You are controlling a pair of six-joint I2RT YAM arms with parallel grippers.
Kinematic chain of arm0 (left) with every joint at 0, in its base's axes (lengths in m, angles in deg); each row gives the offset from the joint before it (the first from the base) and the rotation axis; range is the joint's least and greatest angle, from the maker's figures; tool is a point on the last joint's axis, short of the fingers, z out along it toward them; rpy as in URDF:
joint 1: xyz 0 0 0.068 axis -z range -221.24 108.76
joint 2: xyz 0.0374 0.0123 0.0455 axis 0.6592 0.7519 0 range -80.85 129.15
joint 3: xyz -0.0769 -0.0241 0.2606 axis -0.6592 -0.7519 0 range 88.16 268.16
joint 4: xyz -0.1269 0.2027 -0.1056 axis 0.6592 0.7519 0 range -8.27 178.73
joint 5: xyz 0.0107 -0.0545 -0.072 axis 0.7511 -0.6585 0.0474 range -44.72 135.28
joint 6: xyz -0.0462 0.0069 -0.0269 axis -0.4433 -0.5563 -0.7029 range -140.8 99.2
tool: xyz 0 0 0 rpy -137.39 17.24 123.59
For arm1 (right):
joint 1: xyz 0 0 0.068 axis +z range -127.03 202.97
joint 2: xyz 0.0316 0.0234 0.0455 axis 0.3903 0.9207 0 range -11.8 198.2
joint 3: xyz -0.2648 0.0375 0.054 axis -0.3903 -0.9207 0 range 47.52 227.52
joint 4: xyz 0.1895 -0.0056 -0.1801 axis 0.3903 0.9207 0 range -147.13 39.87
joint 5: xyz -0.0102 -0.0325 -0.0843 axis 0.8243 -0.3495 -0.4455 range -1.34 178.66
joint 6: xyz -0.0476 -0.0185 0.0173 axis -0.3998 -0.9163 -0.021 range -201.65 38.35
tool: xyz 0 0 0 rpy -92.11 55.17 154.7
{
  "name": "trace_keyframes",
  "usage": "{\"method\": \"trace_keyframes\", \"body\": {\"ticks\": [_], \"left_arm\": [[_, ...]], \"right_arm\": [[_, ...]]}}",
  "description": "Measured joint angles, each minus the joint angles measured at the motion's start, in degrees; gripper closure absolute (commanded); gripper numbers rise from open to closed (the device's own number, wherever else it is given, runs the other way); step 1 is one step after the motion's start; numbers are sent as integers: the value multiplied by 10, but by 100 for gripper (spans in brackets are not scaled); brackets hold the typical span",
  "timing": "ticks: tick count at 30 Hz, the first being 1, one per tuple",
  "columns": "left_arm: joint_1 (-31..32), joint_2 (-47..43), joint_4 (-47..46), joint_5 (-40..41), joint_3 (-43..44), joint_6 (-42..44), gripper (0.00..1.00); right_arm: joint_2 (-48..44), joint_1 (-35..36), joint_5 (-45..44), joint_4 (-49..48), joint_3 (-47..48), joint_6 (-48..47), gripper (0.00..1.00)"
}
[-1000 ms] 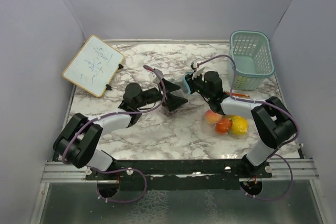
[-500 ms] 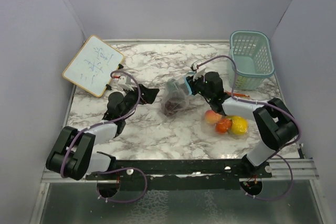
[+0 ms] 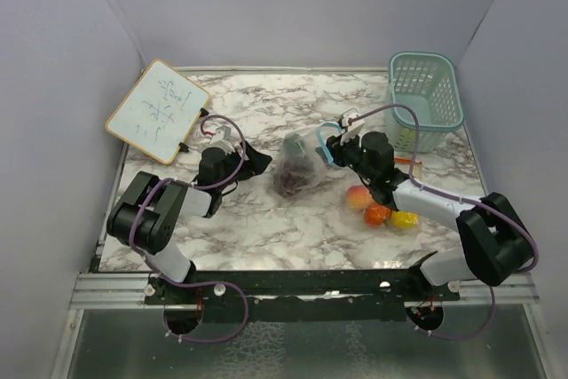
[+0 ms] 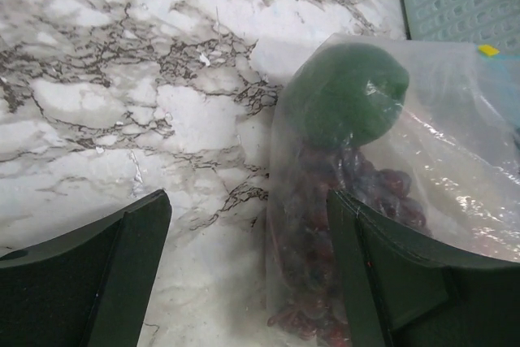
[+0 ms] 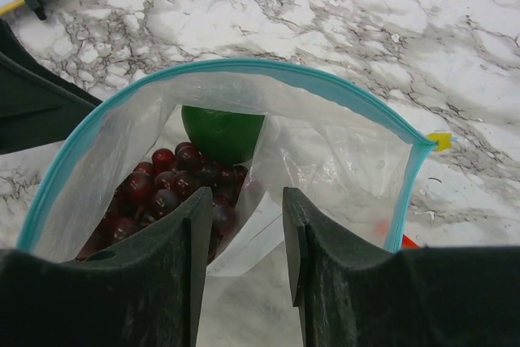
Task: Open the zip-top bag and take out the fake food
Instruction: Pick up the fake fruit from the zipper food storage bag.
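Midway across the surface [image 3: 266,104], the limp zip-top bag [image 3: 297,166] is pinched at its near lip by the part-closed right hand [image 5: 244,209] (left hand [image 4: 244,225] spread wide, empty), with the slick, dark green ball [image 5: 221,129] and grapes [image 5: 162,184] inside, best gripped squarely.

Clear plastic zip-top bag [image 3: 300,169] lies mid-desk [image 3: 266,219]; inside it the green plastic ball [image 5: 222,130] sits behind the bunch of dark purple plastic grapes [image 5: 166,193]. Left hand [image 3: 249,159] is just left of the bag and right hand [image 3: 330,145] is at its mouth on the right. Peach toy [image 3: 358,196], red-orange toy tomato [image 3: 377,214] and yellow toy lemon [image 3: 405,219] lie out on the desk front-right of the bag, running left to right. The teal plastic basket [image 3: 426,99] is back-right and the small framed whiteboard [image 3: 158,111] back-left.
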Motion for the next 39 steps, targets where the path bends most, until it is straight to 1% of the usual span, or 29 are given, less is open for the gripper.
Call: {"method": "trace_keyframes", "body": {"ticks": [3, 10, 15, 18, 19, 21, 24, 29, 33, 36, 39], "left_arm": [[3, 35, -26, -10, 0, -20, 29], [23, 85, -76, -35, 3, -64, 27], [39, 117, -97, -49, 42, -82, 36], [53, 132, -105, -52, 58, -89, 50], [57, 137, -109, -53, 62, -91, 56], [62, 148, -116, -57, 67, -96, 72], [66, 167, -135, -67, 71, -111, 100], [66, 196, -181, -88, 75, -134, 100], [66, 198, -199, -100, 75, -144, 100], [61, 182, -199, -103, 65, -144, 100], [48, 135, -175, -103, 50, -136, 100]], "right_arm": [[-7, 0, -4, 7, -2, 0, 59], [-9, 0, -7, 9, -10, 0, 59], [-13, 0, -7, 9, -35, 3, 59], [-28, 0, -7, 12, -59, 9, 59], [-35, 0, -7, 14, -65, 10, 59], [-47, 0, -7, 17, -73, 13, 59], [-57, 0, -7, 21, -78, 16, 59], [-60, 0, -7, 27, -78, 18, 59], [-68, 0, -9, 41, -78, 20, 59], [-76, 0, -12, 45, -78, 22, 59], [-85, 0, -16, 53, -78, 23, 59]]}}
